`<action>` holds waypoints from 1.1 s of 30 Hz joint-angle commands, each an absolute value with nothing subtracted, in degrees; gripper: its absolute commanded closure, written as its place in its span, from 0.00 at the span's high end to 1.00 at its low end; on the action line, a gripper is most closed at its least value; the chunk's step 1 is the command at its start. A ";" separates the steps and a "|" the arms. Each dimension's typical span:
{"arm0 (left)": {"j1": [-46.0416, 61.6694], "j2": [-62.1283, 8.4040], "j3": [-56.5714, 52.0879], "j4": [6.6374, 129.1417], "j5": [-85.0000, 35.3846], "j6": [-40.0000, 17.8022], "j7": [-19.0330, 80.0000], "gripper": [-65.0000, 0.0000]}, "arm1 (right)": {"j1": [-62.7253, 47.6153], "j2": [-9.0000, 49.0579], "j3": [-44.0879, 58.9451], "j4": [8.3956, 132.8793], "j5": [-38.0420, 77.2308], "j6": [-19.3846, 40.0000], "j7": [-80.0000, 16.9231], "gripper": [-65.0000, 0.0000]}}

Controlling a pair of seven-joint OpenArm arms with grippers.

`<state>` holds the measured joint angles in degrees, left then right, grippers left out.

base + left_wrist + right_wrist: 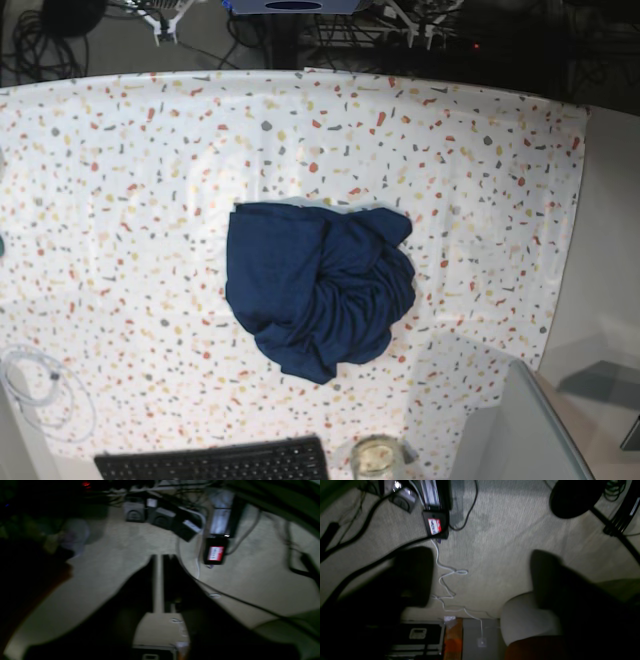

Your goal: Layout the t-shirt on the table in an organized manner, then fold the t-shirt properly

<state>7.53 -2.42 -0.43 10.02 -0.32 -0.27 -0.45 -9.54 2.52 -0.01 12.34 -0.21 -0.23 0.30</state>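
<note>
Speckled cloth covered the desk (120, 160), and the t-shirt (318, 290) lay bunched near its middle, no clear long axis, neither arm over it in the base view. Both wrist views showed the floor with cables and equipment on it. The left claw (158, 580) stood narrow, the right claw (480, 577) wide, both empty; which was nearer stayed unclear.

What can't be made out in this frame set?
Crumpled dark navy knit t-shirt, base view: sleeves and collar buried in its own folds.
Black keyboard, base view: cut by the bottom edge.
Left gripper, left wrist view: dark and blurred, jaw opening unclear.
</note>
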 commanded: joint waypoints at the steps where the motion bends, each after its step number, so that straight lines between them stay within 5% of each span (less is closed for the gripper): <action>1: 7.96 -2.95 -0.22 10.07 -0.31 0.04 -0.31 0.26 | -10.15 2.95 0.22 12.35 0.04 -0.40 0.13 0.44; 4: 7.96 -2.95 0.13 10.07 -0.22 -0.04 -0.40 0.57 | -10.07 3.03 0.22 12.35 0.04 -0.40 0.13 0.00; 6: 7.96 -2.95 0.13 10.15 0.04 -0.04 -0.40 0.68 | -9.98 3.03 0.22 12.35 0.04 -0.40 0.13 0.06; 8: 7.96 -2.95 0.13 10.15 -0.31 -0.04 -0.40 0.57 | -9.98 3.03 0.22 12.35 0.04 -0.40 0.13 0.09; 11: 7.96 -2.95 -0.22 10.15 -0.31 -0.04 -0.40 0.00 | -9.98 3.03 0.22 12.35 0.04 -0.40 0.13 0.04; 33: 8.13 -2.95 -0.40 10.15 -0.31 0.13 -0.48 0.00 | -10.15 3.03 -0.04 12.26 0.04 -0.40 -0.04 0.00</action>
<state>7.66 -2.87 -0.43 10.02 -0.27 0.01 -0.43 -9.63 2.70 0.03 12.27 -0.05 -0.21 0.03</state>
